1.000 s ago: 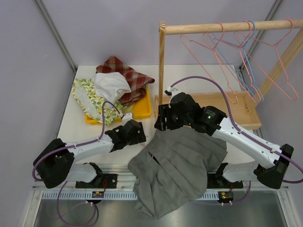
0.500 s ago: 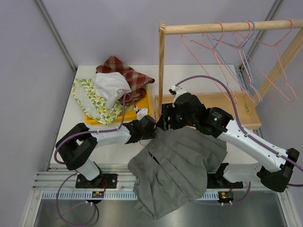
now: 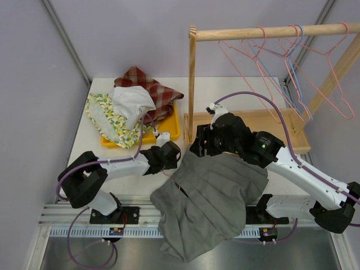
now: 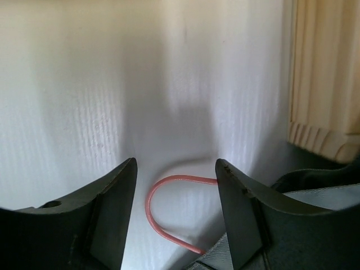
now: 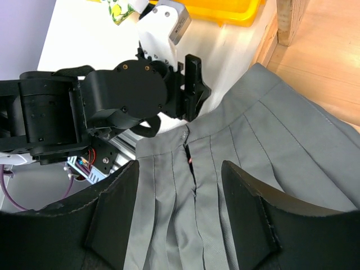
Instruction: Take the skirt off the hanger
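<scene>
Left fingers (image 4: 107, 225) neared the skirt (image 3: 208, 197), spread astride hanger hook (image 4: 150, 211); right fingers (image 5: 112, 225) spread, empty; tray (image 3: 171, 133) holds cloths (image 3: 135, 104).

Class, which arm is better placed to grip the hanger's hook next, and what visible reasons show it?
Probably left. The left gripper, open, frames the pink hanger hook beside the skirt. The right gripper hangs open over the skirt's pleats, away from the hook.

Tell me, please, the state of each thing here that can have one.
Skirt: spread out, lower part over the table's near edge, still on its hanger.
Hook: sticking out beside the skirt's waist, not gripped.
Left gripper: open, one finger on each side of the hook.
Right gripper: open, above the skirt.
Tray: full of clothes.
</scene>
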You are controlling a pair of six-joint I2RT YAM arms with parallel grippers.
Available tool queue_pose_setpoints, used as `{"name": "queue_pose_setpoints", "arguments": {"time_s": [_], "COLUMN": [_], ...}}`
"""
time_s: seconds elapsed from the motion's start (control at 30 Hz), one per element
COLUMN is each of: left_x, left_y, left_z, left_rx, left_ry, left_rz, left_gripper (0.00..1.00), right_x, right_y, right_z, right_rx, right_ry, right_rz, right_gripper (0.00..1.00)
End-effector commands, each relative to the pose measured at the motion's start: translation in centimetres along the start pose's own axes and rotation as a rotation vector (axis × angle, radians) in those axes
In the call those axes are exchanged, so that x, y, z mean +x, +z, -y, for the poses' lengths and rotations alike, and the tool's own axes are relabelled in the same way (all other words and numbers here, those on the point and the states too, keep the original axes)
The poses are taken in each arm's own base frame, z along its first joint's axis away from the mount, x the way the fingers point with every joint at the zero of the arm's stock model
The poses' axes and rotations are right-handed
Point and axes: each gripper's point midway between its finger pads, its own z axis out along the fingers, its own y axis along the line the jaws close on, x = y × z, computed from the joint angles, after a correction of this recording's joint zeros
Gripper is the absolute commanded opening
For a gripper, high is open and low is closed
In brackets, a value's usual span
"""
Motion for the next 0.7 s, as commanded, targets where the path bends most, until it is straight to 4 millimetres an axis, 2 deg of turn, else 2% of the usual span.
{"name": "queue_pose_setpoints", "arguments": {"time_s": [0.0, 0.2, 0.27, 0.43, 0.57, 0.67], "left_x": [0.4, 1.1, 1.3, 0.9, 1.3, 2.0], "left_y": [-0.6, 0.5, 0.3, -1.1, -1.9, -2.4], "left_z": [-1.1, -0.9, -0.7, -0.4, -1.3, -1.2], "left_rx": [-0.019, -0.025, -0.012, 0.028, 0.006, 0.038], "left_ry": [0.032, 0.081, 0.090, 0.156, 0.189, 0.206], "left_rz": [0.011, -0.019, -0.026, -0.014, -0.029, -0.034], "left_gripper": [0.60, 0.56, 0.56, 0.64, 0.68, 0.72], "right_x": [-0.6, -0.7, -0.8, -0.8, -0.8, -0.9], "right_y": [-0.2, 0.0, -0.3, -0.7, -0.4, -0.4], "right_z": [0.2, -0.2, -0.1, 0.1, -0.1, -0.2], "right_rx": [0.016, 0.004, 0.009, 0.017, 0.010, 0.003], "right_ry": [-0.013, -0.009, -0.009, -0.009, -0.003, -0.002], "right_rz": [0.033, 0.030, 0.034, 0.039, 0.036, 0.037], "right_gripper": [0.68, 0.68, 0.68, 0.68, 0.68, 0.69]}}
